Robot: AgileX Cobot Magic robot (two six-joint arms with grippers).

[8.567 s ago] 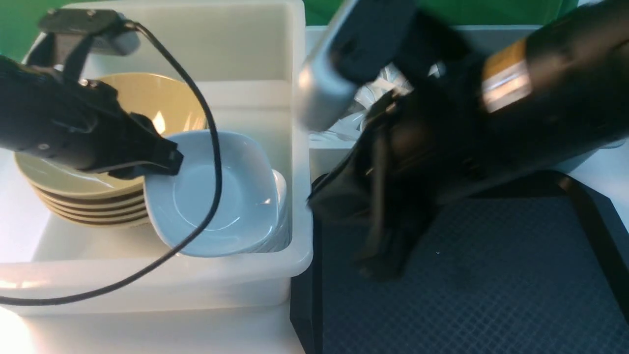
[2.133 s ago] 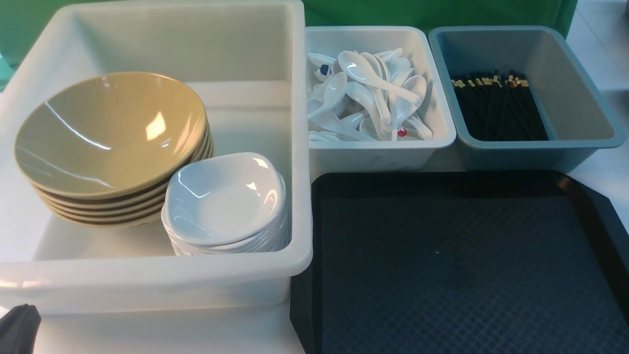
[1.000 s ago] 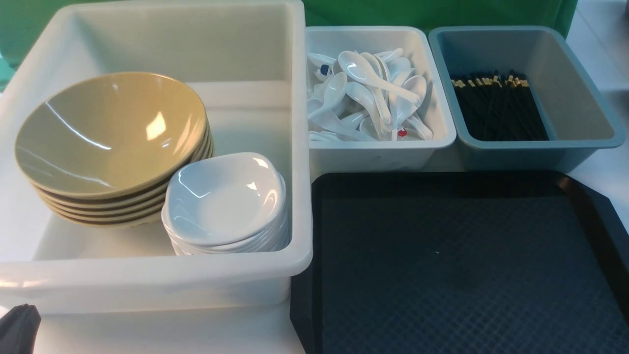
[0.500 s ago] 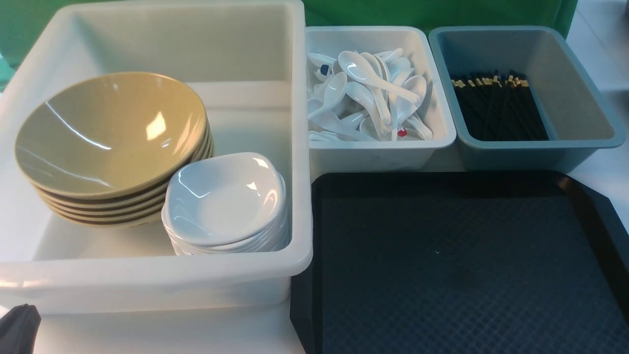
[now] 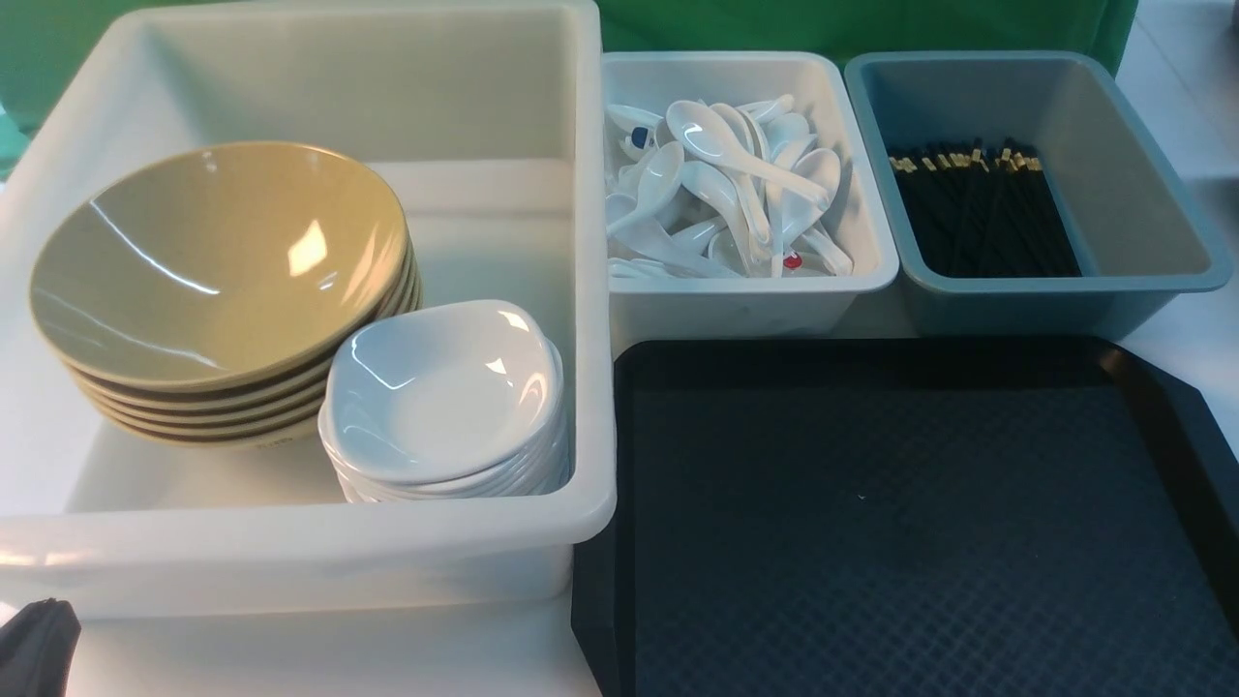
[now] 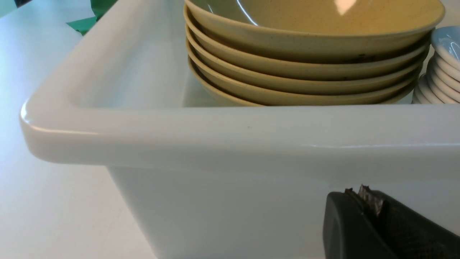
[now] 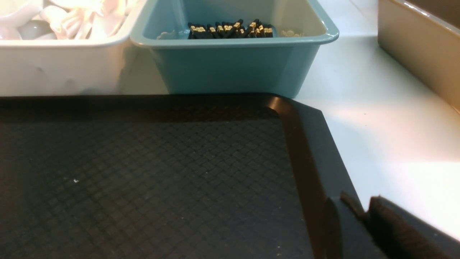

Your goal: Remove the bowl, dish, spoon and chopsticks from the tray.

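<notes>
Left hand (image 6: pixel 373 212), seemingly shut, beside white tub (image 6: pixel 230 133); green backdrop (image 5: pixel 852 24).

Five bowls (image 5: pixel 218 261), three bins (image 5: pixel 745 290)

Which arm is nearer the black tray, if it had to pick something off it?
Right. The right gripper sits at the tray rim; the left gripper is beside the white tub.

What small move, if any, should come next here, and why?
Probably none beyond keeping both arms parked. The tray shows only bare textured surface in the front and right wrist views. Bowls and dishes are stacked in the white tub, spoons and chopsticks lie in their bins. The left gripper looks shut, holding nothing.
</notes>
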